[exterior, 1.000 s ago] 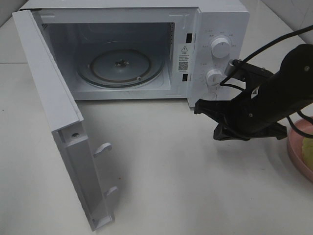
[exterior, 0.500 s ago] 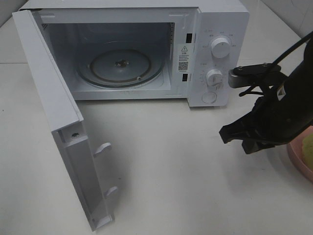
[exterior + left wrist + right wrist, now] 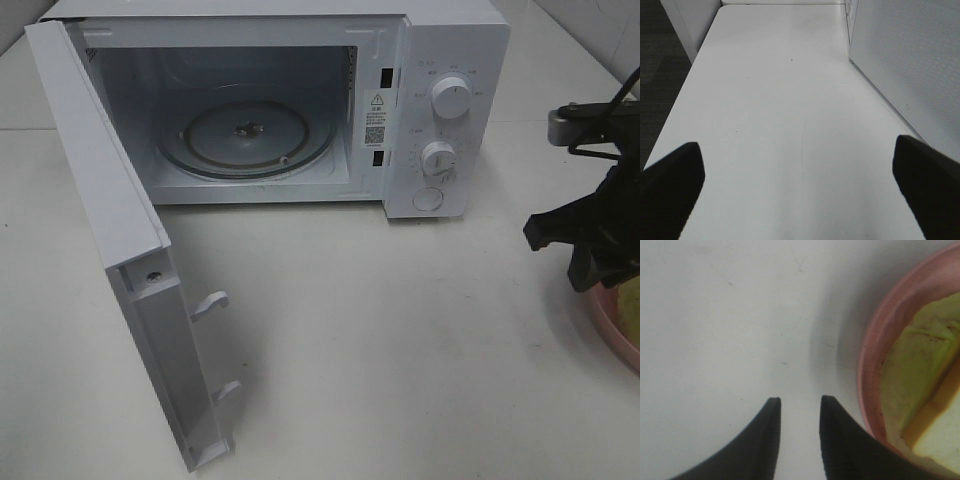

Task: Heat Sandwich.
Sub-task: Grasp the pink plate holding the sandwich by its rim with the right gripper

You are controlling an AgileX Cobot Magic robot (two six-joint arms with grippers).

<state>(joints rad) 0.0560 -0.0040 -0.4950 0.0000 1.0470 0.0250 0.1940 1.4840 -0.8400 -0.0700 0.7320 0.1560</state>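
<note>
The right claw [image 3: 800, 400] has swung from the microwave's front to the plate's [image 3: 869, 365] rim. Its tapered black jaws are parting slightly and pinch nothing, so the pickup looks next. Just beside it lies the sandwich [image 3: 920, 375], soft white bread over yellow-green, on that glossy pink round. Well beyond stands the boxy white microwave [image 3: 440, 40], door [image 3: 100, 200] open. The left claw [image 3: 797, 147] hangs spread wide over the smooth desk [image 3: 790, 75].

Your right arm [image 3: 600, 225] is black, with a grey block [image 3: 562, 125] and thin black cables [image 3: 600, 108]. Its fingers [image 3: 767, 440] taper to points.
</note>
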